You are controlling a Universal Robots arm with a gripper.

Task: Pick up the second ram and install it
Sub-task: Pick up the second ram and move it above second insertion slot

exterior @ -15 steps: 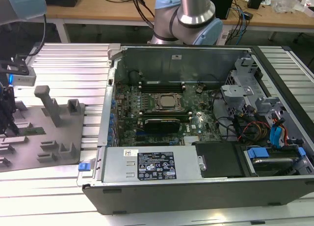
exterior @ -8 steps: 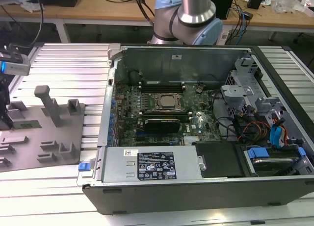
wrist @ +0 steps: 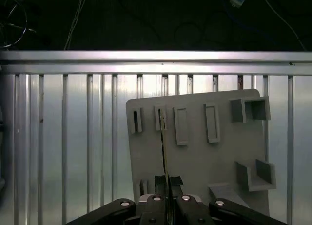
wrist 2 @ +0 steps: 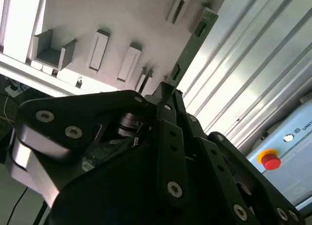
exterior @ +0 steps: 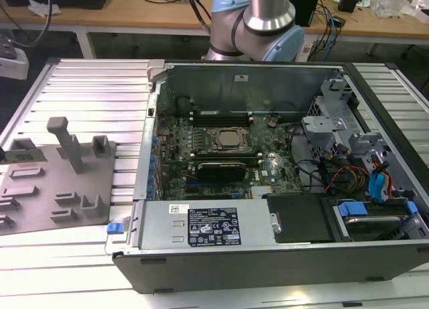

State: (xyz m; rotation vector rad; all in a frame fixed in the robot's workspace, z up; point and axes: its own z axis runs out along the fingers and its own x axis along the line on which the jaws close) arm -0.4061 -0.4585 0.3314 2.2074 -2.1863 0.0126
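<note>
The second ram (wrist: pixel 163 147) is a thin green board, seen edge-on in the first wrist view. It runs out from between the fingertips of my gripper (wrist: pixel 167 182), which is shut on it. In the second wrist view the second ram (wrist 2: pixel 192 44) shows its green face with dark chips, reaching away from my gripper (wrist 2: pixel 168 91). It hangs well above the grey fixture plate (wrist: pixel 195 161). The open computer case (exterior: pixel 268 161) sits in the middle of the exterior view, with the motherboard's black memory sockets (exterior: pixel 221 114) behind the processor (exterior: pixel 226 139).
The fixture plate (exterior: pixel 53 188) lies on the ribbed metal table at the exterior view's left. It carries an upright post (exterior: pixel 67 141). The arm's base (exterior: pixel 258 21) rises behind the case. Cables and drive bays (exterior: pixel 362 168) fill the case's right side.
</note>
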